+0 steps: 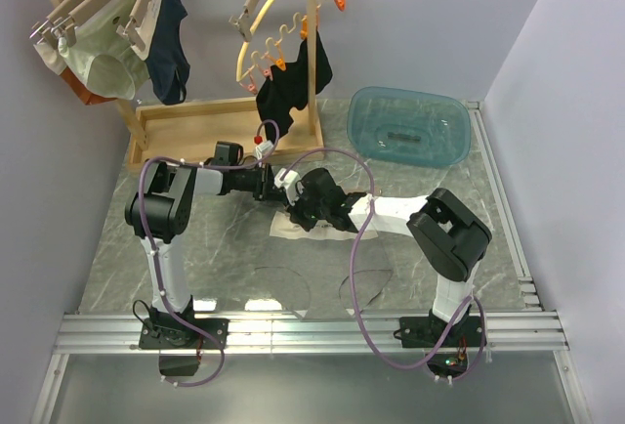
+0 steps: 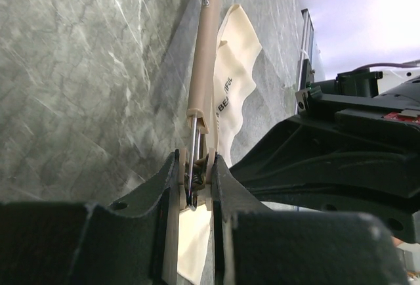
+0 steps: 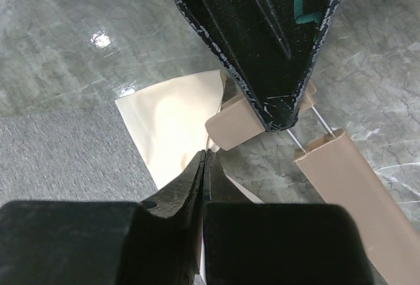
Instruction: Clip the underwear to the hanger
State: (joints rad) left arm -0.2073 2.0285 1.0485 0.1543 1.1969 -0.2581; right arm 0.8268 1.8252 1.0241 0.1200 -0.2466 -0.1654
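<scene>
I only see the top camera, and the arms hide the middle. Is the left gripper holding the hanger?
Observer: Yes. The left wrist view shows the left gripper pinching the clip at the end of the hanger.
Operator: What about the right one?
Observer: In its own wrist view, the right gripper is shut on the edge of the underwear, right beside that clip.
</scene>
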